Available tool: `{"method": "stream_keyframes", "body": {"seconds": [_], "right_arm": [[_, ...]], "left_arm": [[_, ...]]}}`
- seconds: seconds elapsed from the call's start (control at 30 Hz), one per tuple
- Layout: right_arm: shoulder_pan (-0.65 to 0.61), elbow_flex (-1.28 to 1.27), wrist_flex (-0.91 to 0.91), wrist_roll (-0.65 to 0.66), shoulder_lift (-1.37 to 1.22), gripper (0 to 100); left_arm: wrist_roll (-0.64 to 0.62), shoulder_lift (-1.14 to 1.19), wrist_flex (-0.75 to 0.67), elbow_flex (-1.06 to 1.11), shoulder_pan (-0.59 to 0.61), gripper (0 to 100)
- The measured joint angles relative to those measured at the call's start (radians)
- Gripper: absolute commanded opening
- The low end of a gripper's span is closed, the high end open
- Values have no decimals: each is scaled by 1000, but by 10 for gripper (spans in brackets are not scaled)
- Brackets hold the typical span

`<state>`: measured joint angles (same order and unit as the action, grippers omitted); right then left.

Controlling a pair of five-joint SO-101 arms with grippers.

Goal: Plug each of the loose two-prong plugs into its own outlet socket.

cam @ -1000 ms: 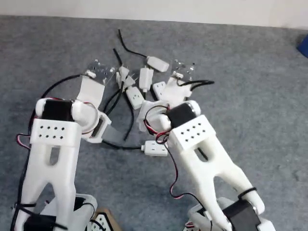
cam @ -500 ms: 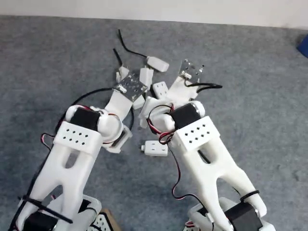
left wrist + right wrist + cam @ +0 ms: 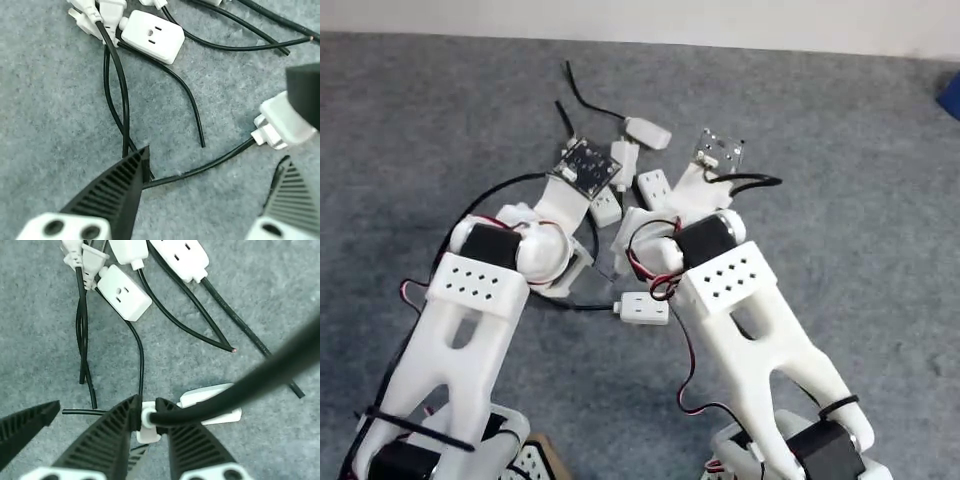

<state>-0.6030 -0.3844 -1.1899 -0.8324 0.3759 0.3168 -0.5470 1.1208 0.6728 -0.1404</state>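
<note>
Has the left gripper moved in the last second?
Yes: the left gripper swung rightward in the high view, nearing the white plug that stayed put.

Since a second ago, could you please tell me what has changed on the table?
The left gripper swung inward from its own side to beside the right gripper, jaws open. The right gripper barely shifted, jaws shut on a plug; the near socket block stayed.
</note>
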Motion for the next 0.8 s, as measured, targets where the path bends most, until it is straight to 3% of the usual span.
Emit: {"method": "stream_keyframes", "body": {"seconds": [0.37, 0.8], "right_arm": [[-25, 0, -9, 6, 0, 9], [-25, 127, -153, 64, 0, 9]], "left_arm": [[0, 0, -54, 34, 0, 378], [0, 0, -58, 34, 25, 378]]}}
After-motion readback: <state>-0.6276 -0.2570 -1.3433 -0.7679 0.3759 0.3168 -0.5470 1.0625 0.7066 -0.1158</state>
